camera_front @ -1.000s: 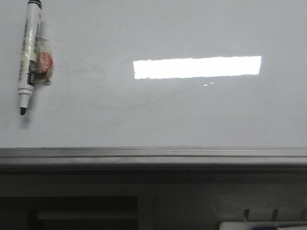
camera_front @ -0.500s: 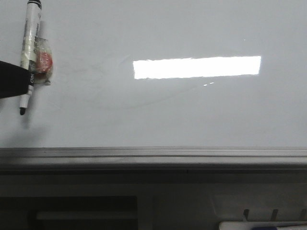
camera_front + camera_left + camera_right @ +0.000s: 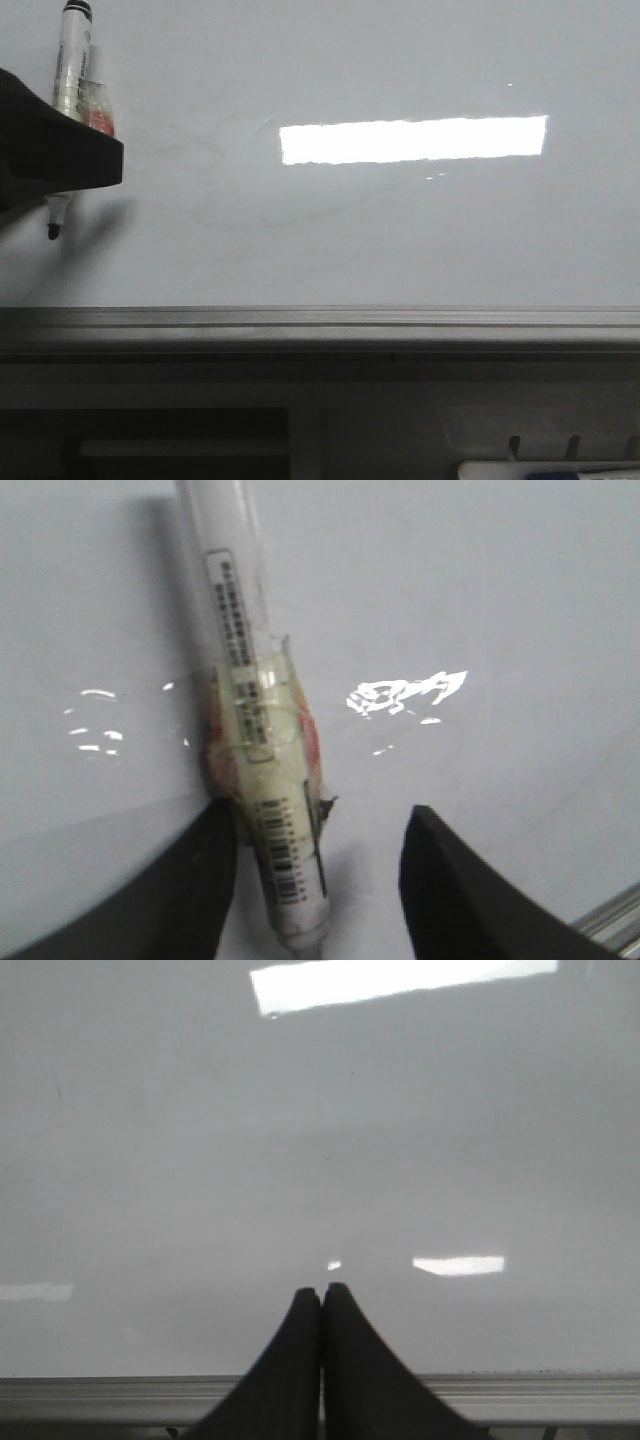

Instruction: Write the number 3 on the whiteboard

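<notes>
While its fingers point(image 3: 190, 900) stand apart on either side of the marker point(image 3: 255, 750), the left claw point(image 3: 315, 900) has not clamped on it.
One finger touches the marker's barrel and the other stands clear of it; the marker lies flat on the whiteboard point(image 3: 400, 230), at its far left in the front view, black tip point(image 3: 52, 231) pointing toward the grey frame edge point(image 3: 320, 322), with tape and a red piece point(image 3: 100, 120) wrapped at mid-barrel. The right claw point(image 3: 321, 1295) hangs pressed together, holding nothing, over bare board near the frame. No 3 is drawn; only faint grey smudges point(image 3: 300, 212) show beside the bright light reflection point(image 3: 413, 139).
</notes>
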Available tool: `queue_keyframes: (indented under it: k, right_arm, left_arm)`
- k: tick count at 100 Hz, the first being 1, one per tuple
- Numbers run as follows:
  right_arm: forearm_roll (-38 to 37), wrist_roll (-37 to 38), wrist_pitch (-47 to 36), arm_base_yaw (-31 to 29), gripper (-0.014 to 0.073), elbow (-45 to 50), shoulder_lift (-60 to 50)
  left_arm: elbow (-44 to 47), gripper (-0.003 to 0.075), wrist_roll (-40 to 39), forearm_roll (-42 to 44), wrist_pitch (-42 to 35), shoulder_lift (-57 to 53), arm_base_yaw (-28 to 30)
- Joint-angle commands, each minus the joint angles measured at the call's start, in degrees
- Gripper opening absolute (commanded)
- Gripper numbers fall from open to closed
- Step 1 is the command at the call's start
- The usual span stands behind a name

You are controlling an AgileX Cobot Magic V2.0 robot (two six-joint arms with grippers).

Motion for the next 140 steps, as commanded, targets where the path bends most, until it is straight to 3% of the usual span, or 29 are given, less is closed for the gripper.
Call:
queue_keyframes:
  k: [1, 8, 30, 50, 60, 83, 96, 104, 111, 117, 124, 140]
  right_arm:
    - [0.94, 0.03, -3.8, -0.04, -0.005, -1.97, 1.09]
    - [2.25, 0.03, -3.53, -0.04, -0.005, -2.63, 1.09]
    - [5.01, -0.97, 3.35, 4.03, -0.005, -6.01, 2.81]
    - [17.42, -21.82, 8.65, 12.98, -0.005, -9.12, 9.23]
    - [22.09, -25.86, 8.65, 16.48, -0.0049, -11.22, 14.43]
    - [23.51, -38.7, 8.59, 25.42, -0.0039, -20.1, 28.31]
    - [23.51, -40.46, 4.58, 31.76, -0.0034, -24.52, 36.22]
    - [23.51, -44.41, 4.44, 36.05, 0.0044, -27.32, 41.48]
    - [23.51, -44.72, 4.17, 39.82, 0.0193, -29.36, 45.65]
    - [23.51, -44.72, 4.17, 42.75, 0.0371, -31.11, 48.93]
    - [23.51, -44.72, 3.67, 44.41, 0.0483, -32.67, 51.7]
    - [23.51, -44.72, 1.24, 45.48, 0.049, -35.04, 55.13]
  left_arm:
    - [-1.17, 0.014, -0.15, -2.41, -1.15, 0.85, 0.12]
    - [-1.17, -0.0023, 1.59, -1.98, -0.45, 0.85, 0.12]
    - [-1.17, -0.002, 2.85, 1.48, 1.64, 0.85, 0.12]
    - [-1.17, -0.002, 2.85, 13.38, 4.02, -0.65, 0.12]
    - [-1.17, -0.002, 2.85, 21.27, 4.01, -2.0, 0.12]
    - [-1.17, -0.002, 2.85, 34.95, 4.01, -4.29, 0.12]
    - [-1.17, -0.002, 2.85, 42.54, 2.64, -4.28, 0.12]
    - [-1.17, -0.002, 2.85, 45.64, 0.39, -4.28, 0.12]
    - [-1.17, -0.002, 2.85, 48.19, -1.28, -4.28, 0.12]
    - [-1.17, -0.002, 2.85, 50.5, -2.03, -4.28, 0.12]
    - [-1.17, -0.002, 2.85, 53.31, -2.45, -4.28, 0.12]
    - [-1.07, -0.002, 2.85, 57.54, -2.47, -4.28, 0.12]
